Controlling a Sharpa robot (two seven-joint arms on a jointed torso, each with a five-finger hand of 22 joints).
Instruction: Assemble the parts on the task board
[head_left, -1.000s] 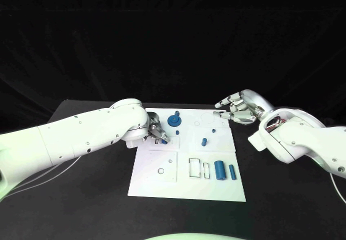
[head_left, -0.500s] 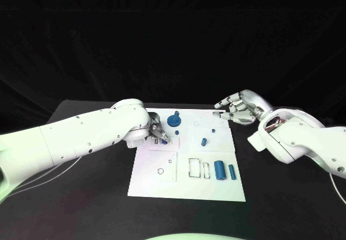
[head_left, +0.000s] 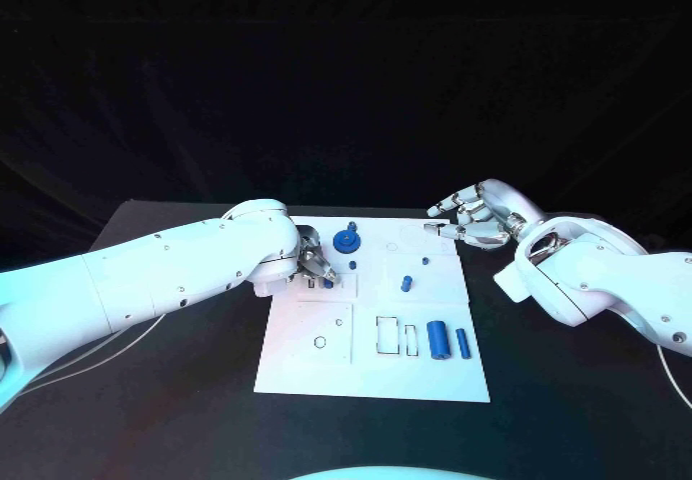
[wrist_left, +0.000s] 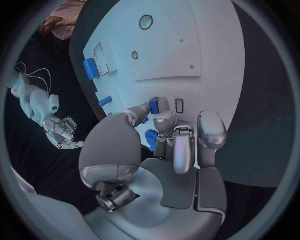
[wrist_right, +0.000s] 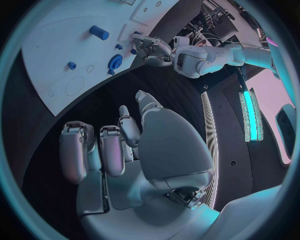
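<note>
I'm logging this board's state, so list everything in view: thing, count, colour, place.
task board: one, white, middle of the table.
table: one, black, under the board.
gear-like part: one, blue, standing at the board's far edge.
cylinders: two, blue, lying side by side near the board's right front.
small parts: a few, blue, mid-board.
left hand: silver, fingers down at a blue piece on the board's left side; grip unclear.
right hand: silver, fingers curled, holding nothing, beside the board's far right corner.
</note>
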